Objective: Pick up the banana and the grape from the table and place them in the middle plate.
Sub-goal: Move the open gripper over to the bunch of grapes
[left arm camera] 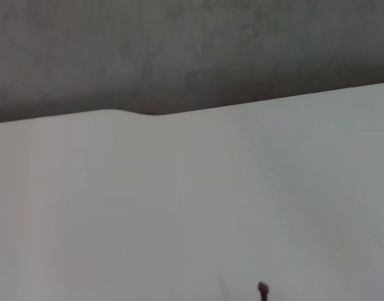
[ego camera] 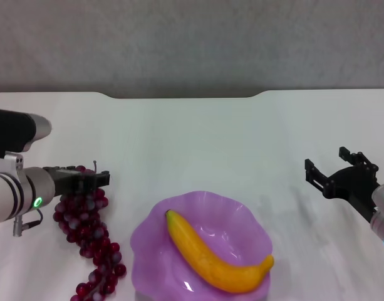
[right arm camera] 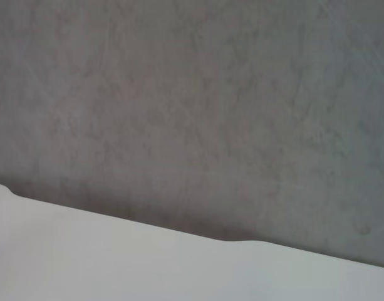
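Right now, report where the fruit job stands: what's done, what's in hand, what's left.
Done: the banana lies inside the purple middle plate. In hand: the left gripper is at the stem end of the grape bunch, which lies on the table left of the plate; whether it grips yet is unclear. The right gripper hangs open and empty to the right. Left: lift the grape into the plate.

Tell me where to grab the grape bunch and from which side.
Grip the grape at its wide upper end by the stem, probably from above. The bunch lies flat on the table, tapering toward the robot, beside the middle plate. The left gripper is already at that end; the right gripper is far off, open.
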